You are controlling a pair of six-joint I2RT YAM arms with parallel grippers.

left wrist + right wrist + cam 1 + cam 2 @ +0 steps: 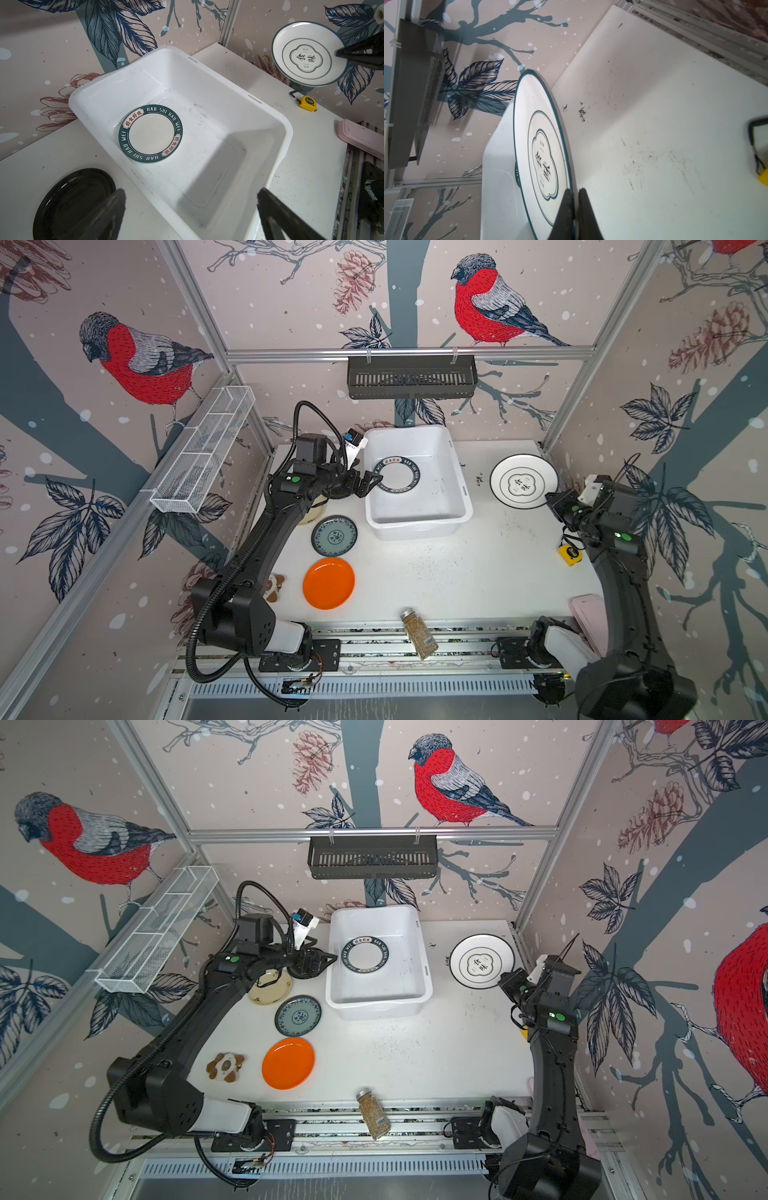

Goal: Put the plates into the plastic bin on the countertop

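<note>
- Left tool (371, 482): jaws spread wide and empty, above the rim of the large white rectangular plastic bin (417, 526).
- Round white plate with dark lettered rim (397, 475): lies flat on the bin floor, just ahead of the left tool.
- Right tool (574, 192): clamped on the rim of the round white black-rimmed emblem plate (542, 145). The plate is held tilted, clear of the white speckled counter (675, 145).

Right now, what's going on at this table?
Two robot arms are loading plates into the plastic bin. The right gripper is shut on the rim of the white emblem plate, holding it above the countertop right of the bin. The left gripper hangs open at the bin's left wall; the lettered plate lies inside. The black plate, cream plate, teal plate and orange plate wait on the countertop.
</note>
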